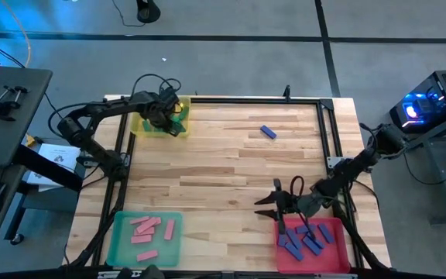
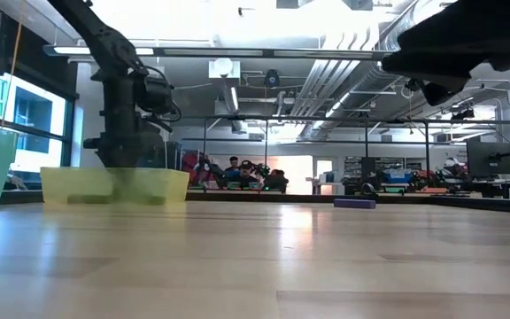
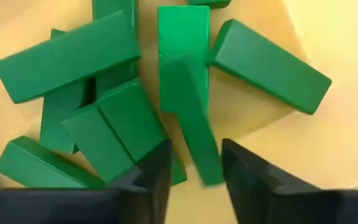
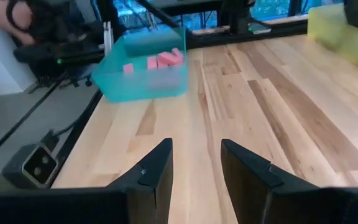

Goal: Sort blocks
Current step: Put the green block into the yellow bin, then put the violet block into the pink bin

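Several green blocks (image 3: 67, 56) lie heaped in the yellow tray (image 1: 142, 124) at the table's far left. My left gripper (image 3: 196, 146) points down into that tray, open. One blurred green block (image 3: 191, 118) shows in the gap below its fingers, leaning on another block. A single blue block (image 1: 268, 132) lies flat on the bare table, far right of centre. My right gripper (image 1: 269, 203) hovers open and nearly level beside the red tray (image 1: 339, 256), with nothing between its fingers.
The red tray at the near right holds several blue blocks (image 1: 304, 242). A green tray (image 1: 118, 248) at the near left holds pink blocks (image 1: 145, 229). The wide wooden middle of the table (image 1: 223, 178) lies between the trays. A black frame rail (image 1: 254, 101) runs along the far edge.
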{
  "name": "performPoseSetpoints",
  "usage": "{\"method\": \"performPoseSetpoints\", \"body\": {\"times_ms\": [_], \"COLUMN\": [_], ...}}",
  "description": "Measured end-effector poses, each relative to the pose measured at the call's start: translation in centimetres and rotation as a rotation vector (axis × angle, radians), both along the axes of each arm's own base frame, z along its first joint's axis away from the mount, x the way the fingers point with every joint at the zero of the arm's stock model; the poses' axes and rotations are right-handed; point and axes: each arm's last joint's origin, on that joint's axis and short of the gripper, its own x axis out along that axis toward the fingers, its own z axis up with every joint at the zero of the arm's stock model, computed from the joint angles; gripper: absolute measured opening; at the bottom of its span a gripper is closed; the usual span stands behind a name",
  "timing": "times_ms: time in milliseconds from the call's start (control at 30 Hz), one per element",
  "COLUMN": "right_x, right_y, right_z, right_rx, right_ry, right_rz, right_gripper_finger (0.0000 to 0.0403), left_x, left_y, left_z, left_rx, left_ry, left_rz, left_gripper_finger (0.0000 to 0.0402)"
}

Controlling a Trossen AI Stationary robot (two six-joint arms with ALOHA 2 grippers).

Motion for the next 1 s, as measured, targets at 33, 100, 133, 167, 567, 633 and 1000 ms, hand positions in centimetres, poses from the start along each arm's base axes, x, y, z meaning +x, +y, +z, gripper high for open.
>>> {"method": "performPoseSetpoints", "body": {"times_ms": [33, 100, 133, 167, 567, 633, 1000], "right_x": [0.1, 0.3, 0.4, 0.5, 2.2, 2.1, 0.8], "right_y": [-0.1, -0.3, -0.4, -0.6, -7.4, -9.1, -19.6], "right_z": [0.1, 0.3, 0.3, 0.4, 2.0, 2.5, 2.0], "right_rx": [0.006, 0.009, -0.001, -0.007, -0.061, -0.103, -0.119], "right_ry": [-0.009, -0.028, -0.033, -0.037, -0.007, 0.009, 0.465], "right_rz": [-0.004, -0.011, -0.011, -0.017, -0.255, -0.306, -0.572], "right_gripper_finger": [0.0119, 0.0119, 0.0119, 0.0119, 0.0119, 0.0119, 0.0172], "left_x": [0.0, -0.2, -0.4, -0.6, -2.3, -2.4, 0.0], "left_y": [-0.1, -0.3, -0.6, -0.9, -7.8, -9.3, -16.5], "left_z": [0.0, 0.1, 0.3, 0.7, 9.8, 11.2, 14.2], "left_rx": [-0.011, -0.04, -0.055, -0.074, 0.211, 0.282, 0.511], "left_ry": [-0.002, 0.0, 0.006, 0.015, -0.263, -0.346, -0.637], "left_rz": [-0.001, -0.003, -0.004, -0.005, -0.052, -0.079, -0.28], "left_gripper_finger": [0.0133, 0.0161, 0.0173, 0.0182, 0.019, 0.0189, 0.0188]}}
